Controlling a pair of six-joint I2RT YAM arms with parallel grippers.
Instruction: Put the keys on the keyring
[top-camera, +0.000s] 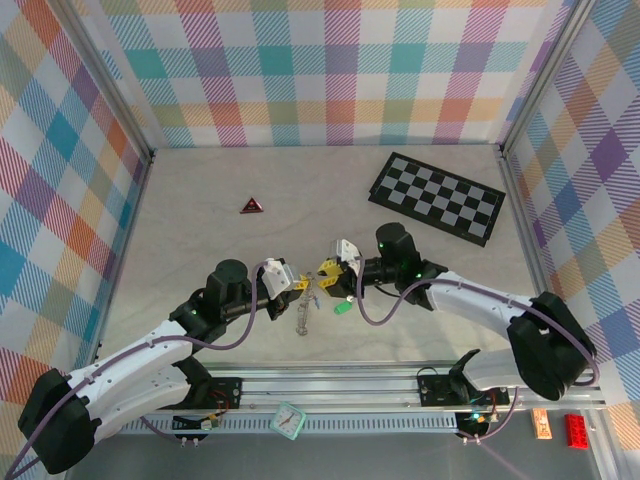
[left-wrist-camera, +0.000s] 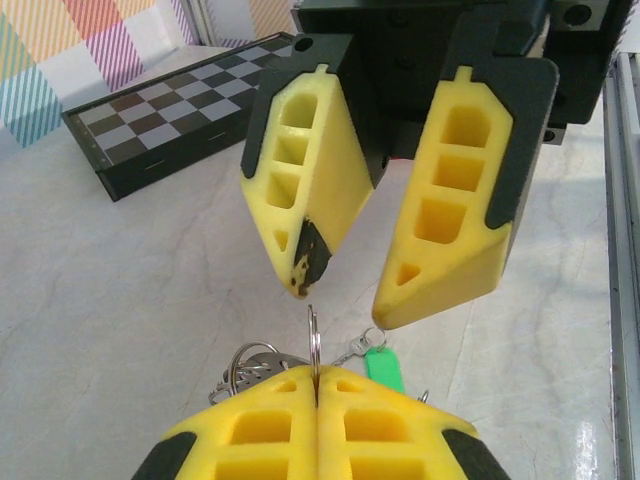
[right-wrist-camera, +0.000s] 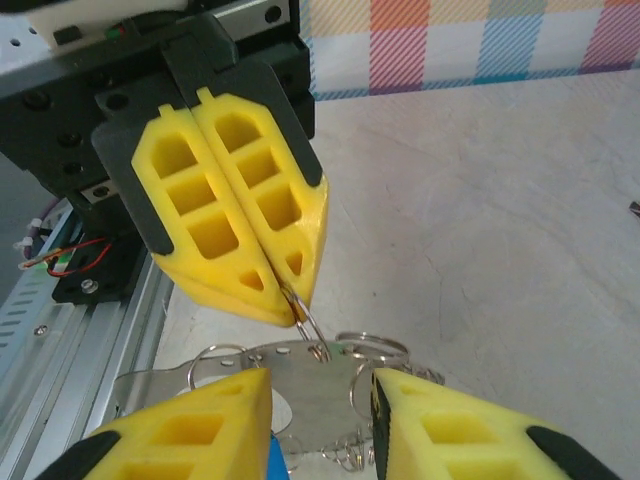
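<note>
Left wrist view showed the left fingers (left-wrist-camera: 250, 430) at the bottom of the frame pressed flat together, pinching the keyring (left-wrist-camera: 314, 335), a thin metal ring that stood edge-on just above their tips. Facing them from the top of the frame, the right fingers (left-wrist-camera: 440, 220) stood apart with a clear gap and nothing between them, their tips just above the ring. Looped rings and keys (left-wrist-camera: 250, 368) hung above the pale surface (left-wrist-camera: 120, 300) just left of the pinched ring, and a small green tag (left-wrist-camera: 383, 368) hung just to its right. Right wrist view showed the same grip from the other side: the left fingers (right-wrist-camera: 210, 230) in the upper left were closed on the keyring (right-wrist-camera: 306, 322), while the right fingers (right-wrist-camera: 190, 430) at the bottom edge were spread to either side of the flat silvery keys (right-wrist-camera: 310, 400); whether they touched could not be told. Top external view placed the left fingers (top-camera: 298, 284) and right fingers (top-camera: 327, 268) tip to tip at the centre, with the keys (top-camera: 303, 318) just below them. A chequered board (top-camera: 437, 196) lay at upper right, and a red-and-black triangle (top-camera: 251, 206) sat well apart at upper left.
</note>
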